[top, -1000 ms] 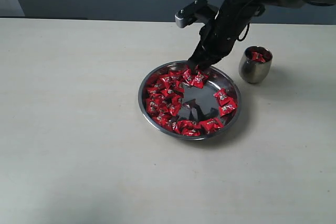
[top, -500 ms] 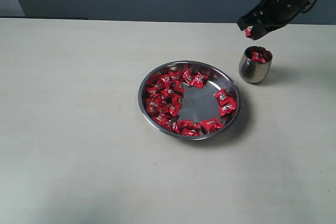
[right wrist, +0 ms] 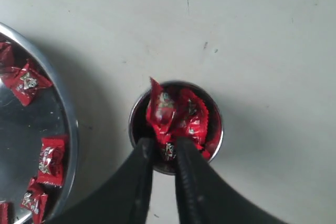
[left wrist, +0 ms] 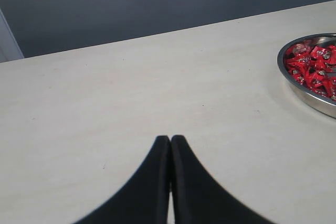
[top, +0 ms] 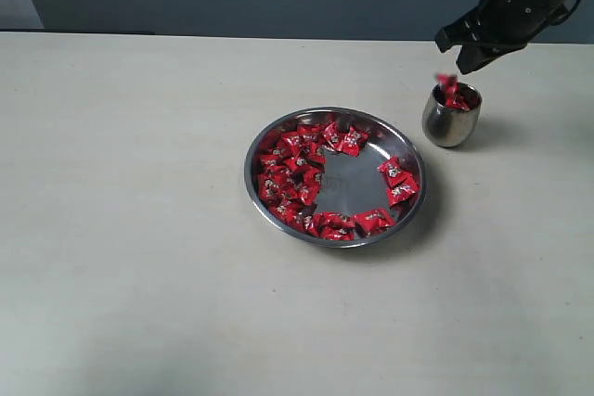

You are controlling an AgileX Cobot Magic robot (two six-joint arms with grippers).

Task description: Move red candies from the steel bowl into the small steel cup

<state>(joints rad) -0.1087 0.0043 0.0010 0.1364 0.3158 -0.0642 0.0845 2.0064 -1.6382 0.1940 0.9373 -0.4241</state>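
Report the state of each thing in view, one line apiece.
steel bowl: upright, partly filled with red candies, middle bare.
small steel cup: upright, holding several candies.
loose candy: blurred, just above the cup's mouth.
right gripper: open above the cup.
left gripper: shut, empty, away from the bowl.

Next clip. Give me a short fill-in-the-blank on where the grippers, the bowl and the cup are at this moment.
1. The right gripper hangs directly ____ the small steel cup.
2. The left gripper has its jaws ____, with nothing between them.
3. In the exterior view the steel bowl, holding most of the red candies, sits to the ____ of the cup.

Missing words: above; shut; left.
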